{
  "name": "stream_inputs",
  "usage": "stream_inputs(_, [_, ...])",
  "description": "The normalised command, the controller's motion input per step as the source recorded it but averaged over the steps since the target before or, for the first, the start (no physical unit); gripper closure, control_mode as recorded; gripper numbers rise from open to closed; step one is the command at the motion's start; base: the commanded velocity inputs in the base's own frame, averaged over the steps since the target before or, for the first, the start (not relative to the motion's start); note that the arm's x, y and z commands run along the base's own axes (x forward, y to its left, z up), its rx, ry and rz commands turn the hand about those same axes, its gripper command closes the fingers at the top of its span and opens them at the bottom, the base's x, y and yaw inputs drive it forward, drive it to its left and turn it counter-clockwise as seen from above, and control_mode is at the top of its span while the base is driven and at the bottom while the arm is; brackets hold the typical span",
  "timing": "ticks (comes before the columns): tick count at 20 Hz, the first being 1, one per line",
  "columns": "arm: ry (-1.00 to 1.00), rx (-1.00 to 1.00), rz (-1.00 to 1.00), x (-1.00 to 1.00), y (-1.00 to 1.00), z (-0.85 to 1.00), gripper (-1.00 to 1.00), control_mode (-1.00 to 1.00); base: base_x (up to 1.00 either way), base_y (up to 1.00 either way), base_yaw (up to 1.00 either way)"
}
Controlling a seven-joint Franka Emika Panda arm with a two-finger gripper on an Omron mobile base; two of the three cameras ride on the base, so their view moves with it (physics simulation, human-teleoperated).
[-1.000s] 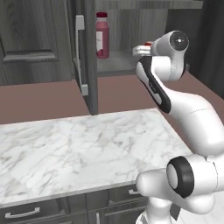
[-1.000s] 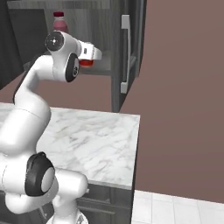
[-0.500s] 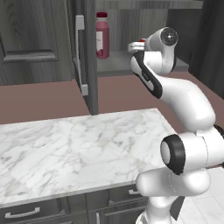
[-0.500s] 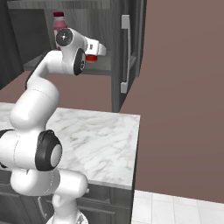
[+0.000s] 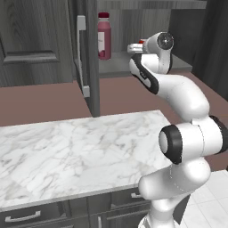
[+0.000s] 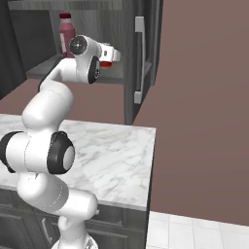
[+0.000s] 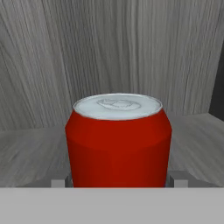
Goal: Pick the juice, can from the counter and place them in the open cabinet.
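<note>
Setting: a rendered home kitchen. What I go by: a white-and-grey veined marble slab counter topping low dark grey cabinet fronts with silver bar pulls. Above and behind the counter hangs a tall dark grey wood-grain wall cabinet, its door swung open and fitted with a silver bar handle. On its flat shelf stands a maroon-pink plastic juice bottle with a dark red cap. Behind the counter, plain brown wall; beside it, pale floor tiles.

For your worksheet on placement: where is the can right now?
The can sits between the end effector fingers inside the open cabinet, right of the juice.
</note>
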Motion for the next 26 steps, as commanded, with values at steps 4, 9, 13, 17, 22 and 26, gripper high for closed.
stream_inputs(4, [-0.11,0.0,0.0,0.09,0.0,-0.11,1.0,-1.0,0.0,0.0,0.0])
stream_inputs(9, [-0.21,0.0,0.0,0.0,0.0,0.0,1.0,-1.0,0.0,0.0,0.0])
stream_inputs(13, [-0.03,0.0,0.0,0.0,0.0,-0.11,1.0,-1.0,0.0,0.0,0.0])
stream_inputs(17, [0.01,0.0,0.0,0.03,0.0,-0.09,1.0,-1.0,0.0,0.0,0.0])
stream_inputs(22, [0.01,0.0,0.0,0.01,0.0,-0.03,1.0,-1.0,0.0,0.0,0.0])
stream_inputs(26, [0.0,0.0,0.0,0.0,0.0,0.0,1.0,-1.0,0.0,0.0,0.0])
